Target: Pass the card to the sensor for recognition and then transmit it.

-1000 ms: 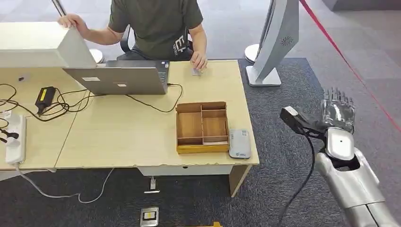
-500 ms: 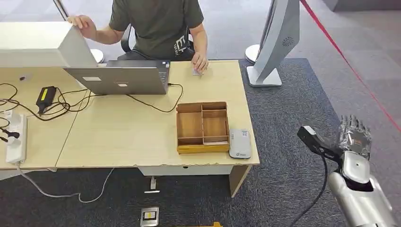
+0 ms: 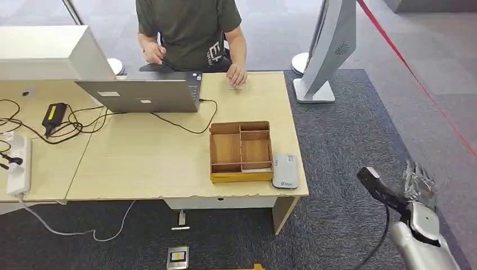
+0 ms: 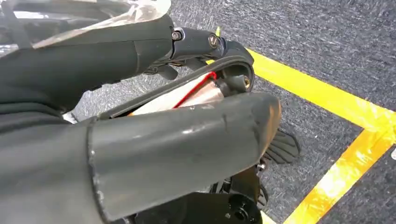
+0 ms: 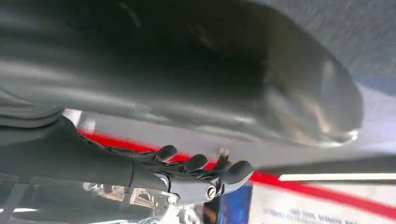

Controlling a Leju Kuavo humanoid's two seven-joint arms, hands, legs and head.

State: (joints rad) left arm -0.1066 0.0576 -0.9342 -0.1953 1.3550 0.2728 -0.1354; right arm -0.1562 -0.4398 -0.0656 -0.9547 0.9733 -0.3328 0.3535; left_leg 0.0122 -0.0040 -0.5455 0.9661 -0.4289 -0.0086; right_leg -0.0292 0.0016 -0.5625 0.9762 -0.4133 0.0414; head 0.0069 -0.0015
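A small pale card (image 3: pixel 232 86) lies at the desk's far edge, under the fingertips of a seated person's hand (image 3: pixel 237 74). The sensor, a flat grey reader (image 3: pixel 285 170), sits at the desk's near right corner beside a wooden tray (image 3: pixel 241 151). My right hand (image 3: pixel 419 181) hangs low over the carpet to the right of the desk, well apart from both, fingers straight and spread (image 5: pixel 196 164), holding nothing. My left hand (image 4: pixel 187 107) hangs over the floor, its thick grey thumb and dark fingers holding nothing.
On the desk (image 3: pixel 140 163) stand a laptop (image 3: pixel 143 93), a pale monitor (image 3: pixel 48 53), cables and a power strip (image 3: pixel 17 166). A white stand (image 3: pixel 323 56) and a red barrier line (image 3: pixel 416 79) lie to the right. Yellow floor tape (image 4: pixel 327 98) runs below my left hand.
My right arm has dropped from beside the desk down toward the lower right corner. The person's other hand left the monitor and came in to the chest.
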